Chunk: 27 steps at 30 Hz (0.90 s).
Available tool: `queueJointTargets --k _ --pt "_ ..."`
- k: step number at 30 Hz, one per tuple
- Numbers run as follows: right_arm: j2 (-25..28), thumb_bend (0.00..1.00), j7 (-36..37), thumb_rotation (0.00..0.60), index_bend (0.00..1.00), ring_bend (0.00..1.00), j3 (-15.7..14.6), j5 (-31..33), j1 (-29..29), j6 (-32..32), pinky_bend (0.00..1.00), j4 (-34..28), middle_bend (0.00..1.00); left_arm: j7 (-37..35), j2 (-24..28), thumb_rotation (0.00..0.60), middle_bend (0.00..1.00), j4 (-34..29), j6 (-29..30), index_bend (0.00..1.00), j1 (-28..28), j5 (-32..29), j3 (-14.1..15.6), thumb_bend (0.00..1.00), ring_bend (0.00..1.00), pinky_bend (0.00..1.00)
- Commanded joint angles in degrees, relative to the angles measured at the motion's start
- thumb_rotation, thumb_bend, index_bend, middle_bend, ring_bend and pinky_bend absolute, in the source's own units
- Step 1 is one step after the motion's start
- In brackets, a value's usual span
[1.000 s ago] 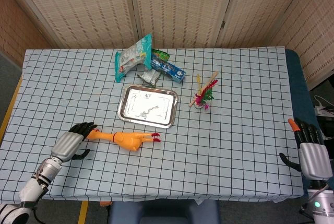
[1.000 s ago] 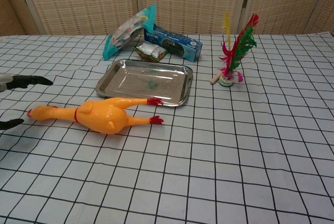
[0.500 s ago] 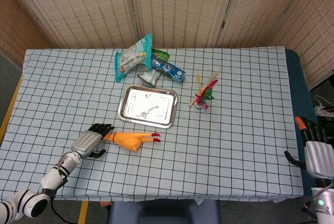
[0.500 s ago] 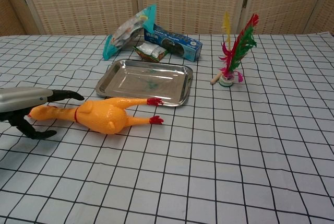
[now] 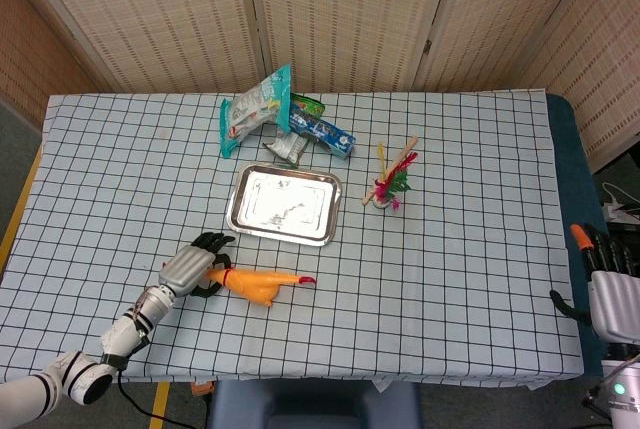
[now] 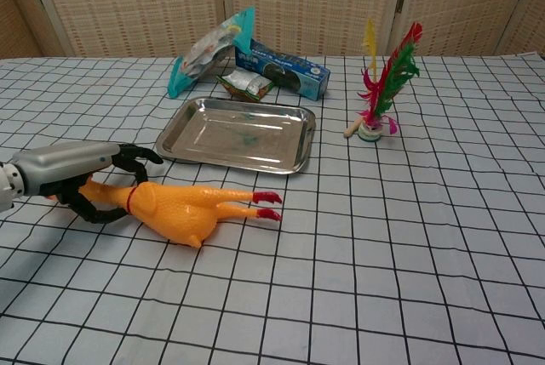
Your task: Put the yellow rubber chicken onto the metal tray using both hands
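chicken: the yellow rubber chicken (image 6: 183, 208) lies on the checked cloth (image 5: 450, 239), just in front of the metal tray (image 5: 325, 211), not on it.
my left hand (image 6: 72, 171): fingers curled around its neck, seen plainly from the chest.
my right hand (image 5: 607, 289): only the head view shows it, off the table's right edge, fingers apart, holding nothing.

The left arm reaches low across the worktop (image 5: 450, 249) from the near left corner, forearm angled up and to the right, and its left hand (image 5: 192, 267) lies palm down with dark fingers (image 6: 136, 156) curled around the head end of the yellow rubber chicken (image 6: 183, 209), thumb hooked beneath the neck. The right hand (image 5: 608, 294) hangs off the worktop's right edge, back facing up, fingers loosely spread and holding nothing.
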Motion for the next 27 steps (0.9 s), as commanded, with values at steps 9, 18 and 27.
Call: queueJointTargets --k 9,18,27 --pt "0.12 0.17 0.21 0.6 0.0 0.0 -0.52 -1.36 -0.05 0.33 0.0 -0.91 0.0 -4.06 -0.36 0.6 0.31 -0.55 9.34 0.81 2.41 0.74 -0.87 0.62 0.18 0.16" --pt "7.93 0.17 6.55 0.6 0.0 0.0 0.02 -8.73 7.43 -8.18 0.0 -11.21 0.0 -0.54 4.63 0.6 0.63 -10.44 10.61 0.81 3.65 -3.29 -2.7 0.67 0.37 0.31" --pt "13.0 0.17 6.14 0.6 0.0 0.0 8.4 2.11 26.94 -33.29 0.0 -25.61 0.0 2.59 6.76 0.6 0.67 -17.97 7.21 0.82 1.99 -7.25 -4.31 0.67 0.43 0.4"
